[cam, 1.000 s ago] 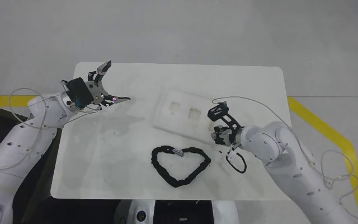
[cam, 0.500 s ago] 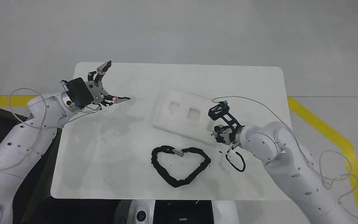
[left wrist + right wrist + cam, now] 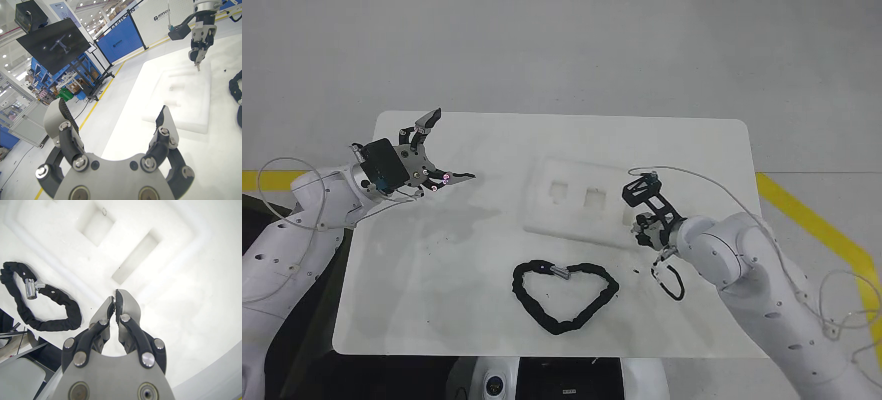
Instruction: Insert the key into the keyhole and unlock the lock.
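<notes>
Chain lock nearest: black fabric sleeve laid flat in a heart-shaped loop on the white worktop, close to its near edge and well apart from both hands. Chrome lock cylinder at the dip of the heart, joining the two sleeve ends. Lying on its side, one round end face showing in the right wrist view.

Just beyond and to the right, right hand pressed together on the key. Head pinched between the ribbed pads, bare metal blade sticking out below the fingertips and pointing down at the foam. Held over the right end of the foam tray, beside the nearest of its rectangular recesses. Blade tip's contact with the foam surface impossible to judge. Key well apart from the cylinder, with the tray's near rim between them.

White foam tray itself lying near the middle of the worktop, slightly skewed to its edges.

Farther off, by the far left corner, left hand spread wide and holding nothing, pointing across the worktop toward the tray.
</notes>
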